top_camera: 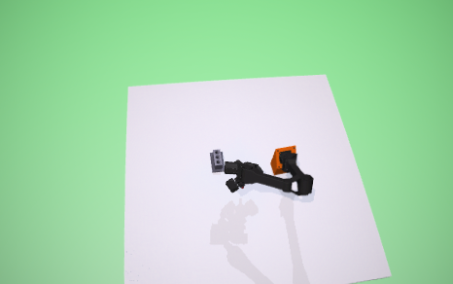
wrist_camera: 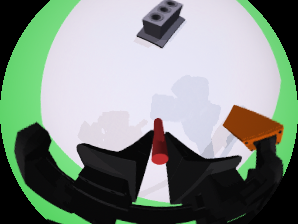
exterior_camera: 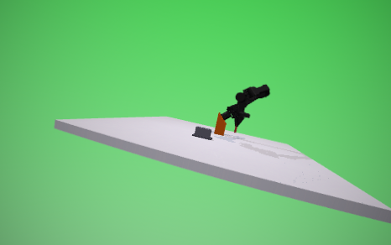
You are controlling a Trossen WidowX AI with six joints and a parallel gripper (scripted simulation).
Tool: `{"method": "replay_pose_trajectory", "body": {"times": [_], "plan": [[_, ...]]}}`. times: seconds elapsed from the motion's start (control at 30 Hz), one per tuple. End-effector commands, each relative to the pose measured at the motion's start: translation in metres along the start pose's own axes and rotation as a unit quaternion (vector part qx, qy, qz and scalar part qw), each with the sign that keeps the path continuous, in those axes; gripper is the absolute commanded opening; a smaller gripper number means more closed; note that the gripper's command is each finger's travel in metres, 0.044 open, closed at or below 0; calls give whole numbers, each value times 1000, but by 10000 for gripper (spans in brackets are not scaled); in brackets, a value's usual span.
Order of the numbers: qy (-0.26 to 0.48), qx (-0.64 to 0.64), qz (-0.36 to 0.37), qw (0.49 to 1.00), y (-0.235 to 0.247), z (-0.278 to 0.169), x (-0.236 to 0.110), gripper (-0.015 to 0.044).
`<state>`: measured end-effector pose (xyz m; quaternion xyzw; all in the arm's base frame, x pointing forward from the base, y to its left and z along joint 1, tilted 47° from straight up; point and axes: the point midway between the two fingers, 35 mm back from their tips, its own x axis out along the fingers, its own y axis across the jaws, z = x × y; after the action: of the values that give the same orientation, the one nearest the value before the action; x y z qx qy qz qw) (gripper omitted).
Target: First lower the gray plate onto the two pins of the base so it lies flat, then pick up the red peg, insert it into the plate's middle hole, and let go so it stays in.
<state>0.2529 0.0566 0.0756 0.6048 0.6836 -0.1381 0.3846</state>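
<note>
The black parallel-jaw gripper [wrist_camera: 158, 163] is closed nearly all the way on the short red cylindrical peg [wrist_camera: 158, 141], which hangs upright above the white tabletop [wrist_camera: 93, 70]. The peg looks light, stiff and probably smooth, so a mid-shaft hold suits it. At 12 o'clock in the wrist view sits the gray three-holed plate [wrist_camera: 161, 20]; nothing stands between. The orange arm mount [wrist_camera: 249, 127] lies at 3 o'clock.

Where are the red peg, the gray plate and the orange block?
red peg [wrist_camera: 158, 141], wrist view, middle of its shaft between the gripper's fingers.
gray plate [wrist_camera: 161, 18], wrist view, top face beside the holes.
orange block [top_camera: 277, 160], top view, side face.
</note>
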Motion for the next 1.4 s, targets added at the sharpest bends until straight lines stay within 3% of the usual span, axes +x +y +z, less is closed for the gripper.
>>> {"method": "replay_pose_trajectory", "body": {"times": [0.0, 1.37], "plan": [[-2, -2, -1, 1000, 0, 1, -14, 0], [-8, -2, 0, 1000, 29, 110, -18, 0]]}}
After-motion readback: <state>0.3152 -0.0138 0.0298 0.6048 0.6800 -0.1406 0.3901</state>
